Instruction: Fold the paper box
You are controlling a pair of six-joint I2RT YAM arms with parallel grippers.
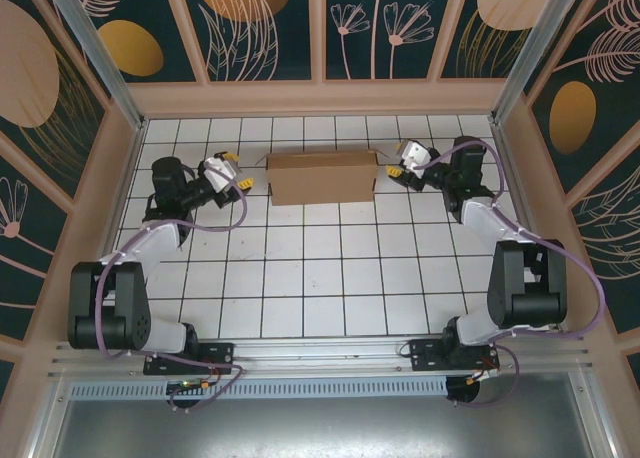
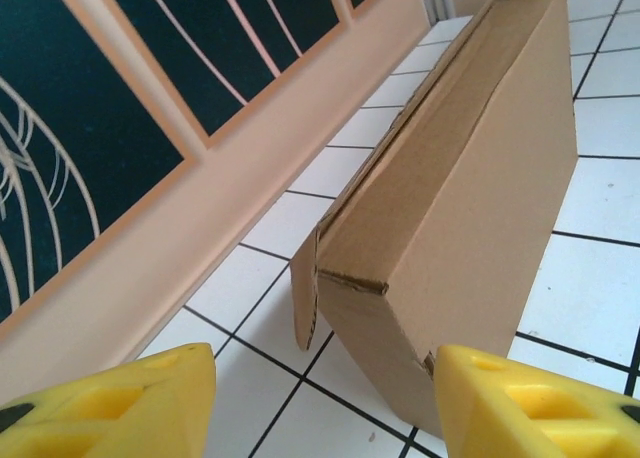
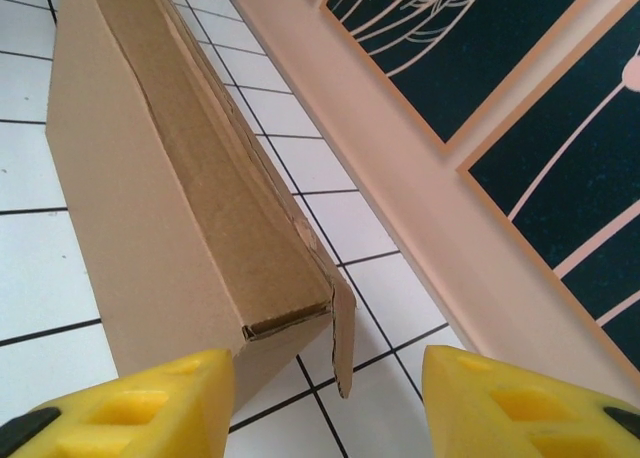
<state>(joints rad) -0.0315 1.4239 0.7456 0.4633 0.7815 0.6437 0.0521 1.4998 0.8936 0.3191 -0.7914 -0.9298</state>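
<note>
White tiled surface [image 1: 320, 278] carried the paper box [image 1: 323, 177], brown and closed up, lying lengthwise near the middle of the far edge. Left gripper [image 1: 238, 171] sat just off the box's left end, jaws apart, with an end flap slightly ajar ahead of its yellow fingers [image 2: 130, 403]. Right gripper [image 1: 393, 161] sat at the right end, jaws apart too, clamped on nothing.

Left wrist: paper box [image 2: 470, 178] far end runs off the top edge; left claw [image 2: 325, 378] cropped at the bottom edge. Right wrist: same cropping for box and right claw [image 3: 328, 378]. Top view: right claw-to-box contact too small to judge.
</note>
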